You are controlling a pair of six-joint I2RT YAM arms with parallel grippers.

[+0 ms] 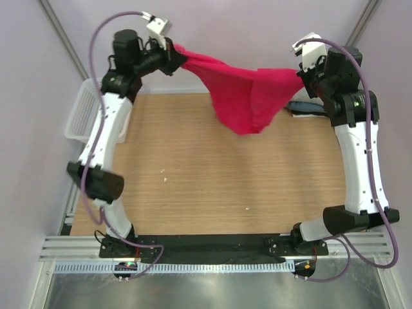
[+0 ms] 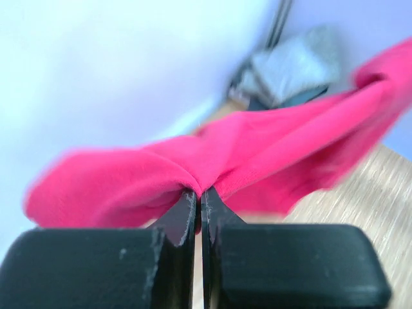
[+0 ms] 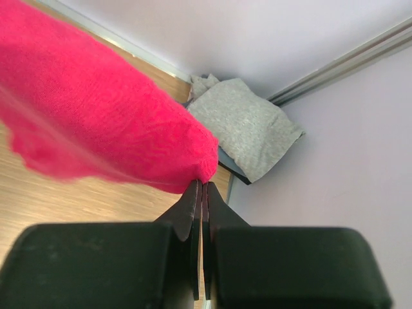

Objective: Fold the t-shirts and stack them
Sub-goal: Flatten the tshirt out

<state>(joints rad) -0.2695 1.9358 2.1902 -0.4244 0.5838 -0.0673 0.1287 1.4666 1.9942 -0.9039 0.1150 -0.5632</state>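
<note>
Crimson-pink t-shirt [image 1: 248, 96] aloft, long axis left-to-right, its ends tight in closed left and right jaws.

Pale lilac walls [image 1: 257, 26], wood-grain table [image 1: 193, 187], alu rail [image 1: 77, 246] at near edge

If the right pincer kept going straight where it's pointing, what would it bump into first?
The right pincer, shut on the crimson-pink t-shirt, would probably reach the pale lilac wall ahead first, though the depth is hard to judge.
</note>
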